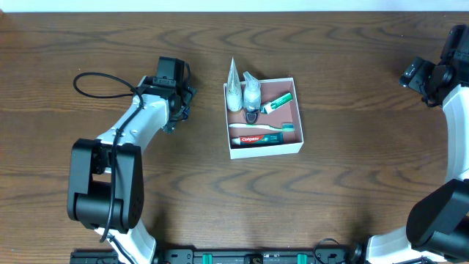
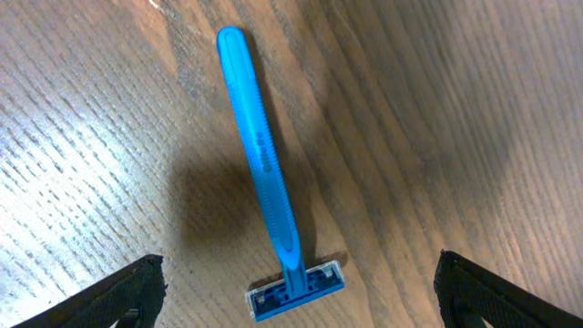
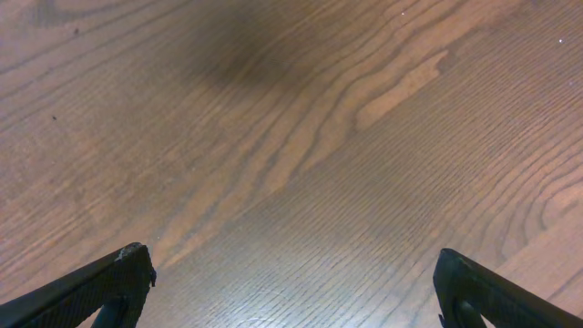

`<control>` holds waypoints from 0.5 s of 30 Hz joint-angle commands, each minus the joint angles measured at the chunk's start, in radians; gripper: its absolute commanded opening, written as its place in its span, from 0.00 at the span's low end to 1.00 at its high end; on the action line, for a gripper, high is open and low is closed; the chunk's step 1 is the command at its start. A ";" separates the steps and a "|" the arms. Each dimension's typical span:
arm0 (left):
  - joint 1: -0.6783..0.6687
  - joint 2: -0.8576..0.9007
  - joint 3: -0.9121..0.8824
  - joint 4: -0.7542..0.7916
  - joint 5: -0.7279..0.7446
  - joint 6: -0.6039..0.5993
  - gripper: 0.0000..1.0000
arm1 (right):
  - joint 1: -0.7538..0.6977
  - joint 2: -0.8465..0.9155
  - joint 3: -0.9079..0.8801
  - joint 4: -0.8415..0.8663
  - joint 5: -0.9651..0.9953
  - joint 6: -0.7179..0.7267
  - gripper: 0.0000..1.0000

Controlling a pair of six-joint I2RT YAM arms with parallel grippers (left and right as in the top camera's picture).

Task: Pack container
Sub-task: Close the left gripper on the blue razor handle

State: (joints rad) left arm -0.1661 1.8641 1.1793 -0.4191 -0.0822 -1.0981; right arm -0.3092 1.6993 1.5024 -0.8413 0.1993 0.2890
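Observation:
The container (image 1: 300, 129), a shallow white-walled box with a pink-brown inside, sits at the table's middle. It holds a Colgate toothpaste carton (image 1: 256, 139), a toothbrush (image 1: 256, 127), a green tube (image 1: 277, 102) and two clear packets (image 1: 242, 92). A blue razor (image 2: 266, 173) lies flat on the wood in the left wrist view, head toward the camera. My left gripper (image 2: 296, 290) is open above it, one finger on each side of the head; it is left of the container in the overhead view (image 1: 176, 103). My right gripper (image 3: 291, 287) is open and empty over bare wood, at the far right in the overhead view (image 1: 418, 73).
A black cable (image 1: 102, 84) loops from the left arm. The arm bases stand at the front left (image 1: 102, 183) and front right (image 1: 440, 213).

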 commanded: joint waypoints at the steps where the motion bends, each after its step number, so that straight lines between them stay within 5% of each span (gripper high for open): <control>1: -0.004 0.035 -0.001 -0.011 -0.005 -0.008 0.93 | -0.003 -0.003 0.006 -0.001 0.010 0.018 0.99; 13: 0.005 0.135 -0.001 -0.006 0.023 -0.033 0.89 | -0.003 -0.003 0.006 -0.001 0.010 0.018 0.99; 15: 0.007 0.143 -0.001 -0.014 0.030 -0.033 0.80 | -0.003 -0.003 0.006 -0.001 0.010 0.018 0.99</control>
State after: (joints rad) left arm -0.1673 1.9385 1.1904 -0.4194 -0.0753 -1.1152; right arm -0.3092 1.6993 1.5024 -0.8413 0.1993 0.2893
